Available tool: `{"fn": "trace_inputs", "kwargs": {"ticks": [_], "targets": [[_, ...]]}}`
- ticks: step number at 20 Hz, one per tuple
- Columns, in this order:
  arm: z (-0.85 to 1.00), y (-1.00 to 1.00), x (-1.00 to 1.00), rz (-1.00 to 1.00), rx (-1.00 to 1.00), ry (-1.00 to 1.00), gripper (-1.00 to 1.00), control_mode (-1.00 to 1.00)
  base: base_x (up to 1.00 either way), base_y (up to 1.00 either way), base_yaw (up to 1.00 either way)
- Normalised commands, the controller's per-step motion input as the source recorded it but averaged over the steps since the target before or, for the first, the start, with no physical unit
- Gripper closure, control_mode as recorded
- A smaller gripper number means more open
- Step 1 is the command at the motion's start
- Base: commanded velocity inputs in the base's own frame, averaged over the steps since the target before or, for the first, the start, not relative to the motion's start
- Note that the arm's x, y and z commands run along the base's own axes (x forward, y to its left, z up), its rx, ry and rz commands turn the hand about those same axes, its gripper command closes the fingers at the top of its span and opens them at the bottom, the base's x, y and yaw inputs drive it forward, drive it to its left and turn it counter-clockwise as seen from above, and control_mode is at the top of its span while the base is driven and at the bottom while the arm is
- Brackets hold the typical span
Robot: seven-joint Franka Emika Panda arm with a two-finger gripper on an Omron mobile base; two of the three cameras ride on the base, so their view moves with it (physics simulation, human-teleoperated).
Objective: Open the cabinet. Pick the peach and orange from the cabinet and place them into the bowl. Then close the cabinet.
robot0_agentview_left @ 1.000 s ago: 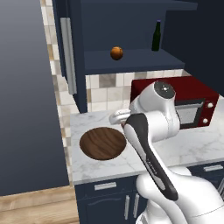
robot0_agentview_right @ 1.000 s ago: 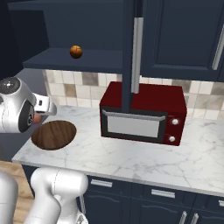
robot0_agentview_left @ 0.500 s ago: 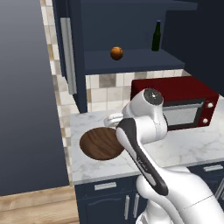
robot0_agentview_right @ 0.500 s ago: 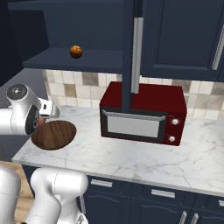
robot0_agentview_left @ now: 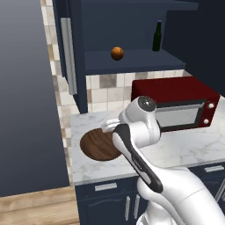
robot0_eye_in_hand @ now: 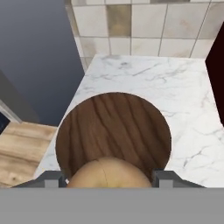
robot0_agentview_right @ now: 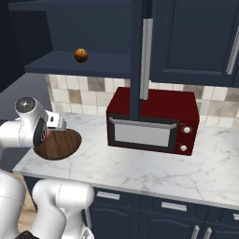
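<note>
The peach [robot0_eye_in_hand: 107,173] sits between the two finger tips of the gripper [robot0_eye_in_hand: 108,177], which pinches it directly above the bowl [robot0_eye_in_hand: 113,131]. The bowl rests on the white marble counter [robot0_agentview_left: 189,147], near its left end, in front of a tiled backsplash [robot0_agentview_right: 65,88]. The orange [robot0_agentview_left: 117,53] lies on the shelf of the open cabinet [robot0_agentview_left: 132,59], with a dark green bottle [robot0_agentview_left: 157,36] further right on the same shelf. A dark red microwave [robot0_agentview_right: 151,123] stands on the counter to the right of the bowl, well apart from it. Navy base cabinets [robot0_agentview_right: 177,207] run below, and wooden flooring [robot0_agentview_left: 35,211] shows at the left.
</note>
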Motion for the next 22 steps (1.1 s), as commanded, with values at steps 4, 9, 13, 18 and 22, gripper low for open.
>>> {"fn": "trace_inputs", "kwargs": {"ticks": [4, 9, 13, 18, 22], "targets": [[-0.30, 0.12, 0.15, 0.00, 0.00, 0.02, 1.00, -1.00, 0.00, 0.00, 0.00], [-0.23, 0.08, 0.25, 0.00, 0.00, 0.02, 1.00, -1.00, 0.00, 0.00, 0.00], [-0.27, 0.10, 0.31, 0.00, 0.00, 0.00, 1.00, -1.00, 0.00, 0.00, 0.00], [-0.25, 0.09, 0.30, 0.00, 0.00, 0.00, 1.00, -1.00, 0.00, 0.00, 0.00], [-0.23, 0.07, 0.26, 0.00, 0.00, 0.01, 1.00, -1.00, 0.00, 0.00, 0.00]]}}
